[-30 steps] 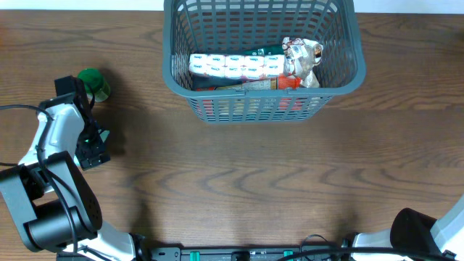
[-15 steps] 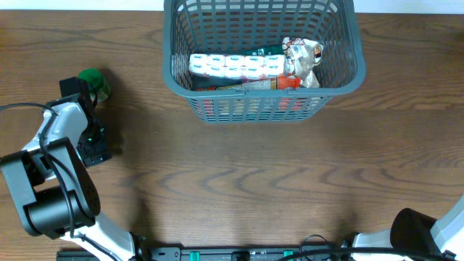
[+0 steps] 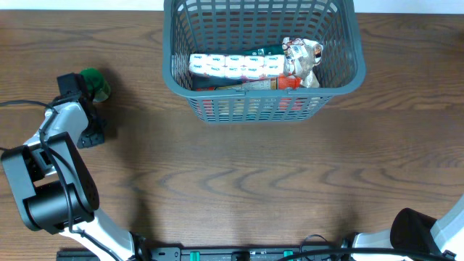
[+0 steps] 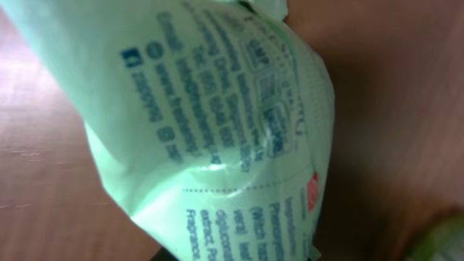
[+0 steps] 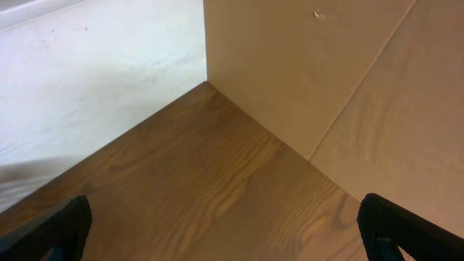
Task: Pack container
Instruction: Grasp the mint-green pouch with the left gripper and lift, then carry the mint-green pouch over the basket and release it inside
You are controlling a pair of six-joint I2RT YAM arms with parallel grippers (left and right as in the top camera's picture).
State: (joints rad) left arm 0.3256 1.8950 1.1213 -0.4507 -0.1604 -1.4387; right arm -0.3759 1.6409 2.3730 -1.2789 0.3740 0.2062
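Clamping the soft pale green plastic pouch (image 3: 96,82) at the left of the table (image 3: 239,181), the left end effector (image 3: 83,88) is likely needing a high lift to clear the rim of the dark grey slotted plastic basket (image 3: 254,109) at far centre, while the right end effector (image 5: 228,235) is idling, fingers apart.

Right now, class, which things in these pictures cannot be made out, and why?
Green packet: left wrist view, small print blurred, edges cut off by the frame.
Container: overhead, lower items hidden under the white pack.
Right arm: overhead, cut off at the bottom corner.
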